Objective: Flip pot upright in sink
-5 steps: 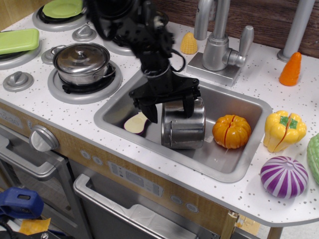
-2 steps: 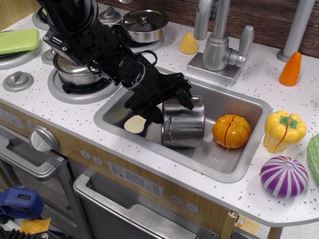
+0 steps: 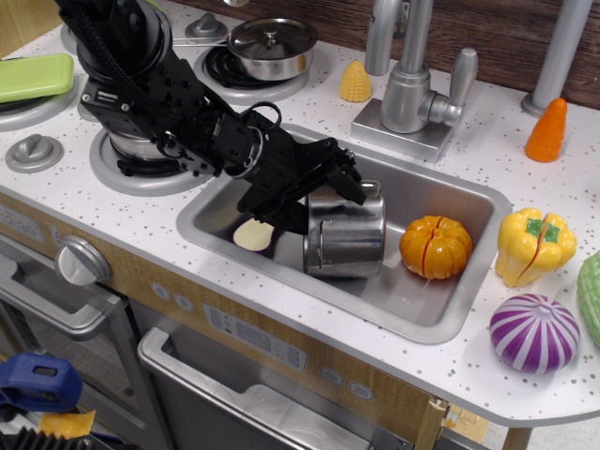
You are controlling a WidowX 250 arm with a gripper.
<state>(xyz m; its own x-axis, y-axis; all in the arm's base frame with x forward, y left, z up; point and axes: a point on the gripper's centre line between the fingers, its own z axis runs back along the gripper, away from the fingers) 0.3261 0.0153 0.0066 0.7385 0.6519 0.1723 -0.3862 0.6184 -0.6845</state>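
The shiny steel pot (image 3: 347, 236) lies on its side in the middle of the sink (image 3: 427, 314), with a small loop handle on its left side. My black gripper (image 3: 317, 199) reaches in from the left and is tilted. One finger (image 3: 343, 180) lies over the pot's top left edge. The other finger (image 3: 284, 216) hangs just left of the pot's wall. The jaws are spread apart around the pot's upper left edge.
An orange pumpkin (image 3: 436, 247) sits right of the pot, and a pale eggplant slice (image 3: 253, 234) lies at the sink's left end. The faucet (image 3: 410, 84) stands behind. A yellow pepper (image 3: 534, 246), purple onion (image 3: 534, 331), carrot (image 3: 547, 129), corn (image 3: 355, 82) and lidded pan (image 3: 272, 47) are on the counter.
The arm has swung from above the pot over to the left and now leans in sideways. The gripper has tilted with it. The pot has stayed in place.
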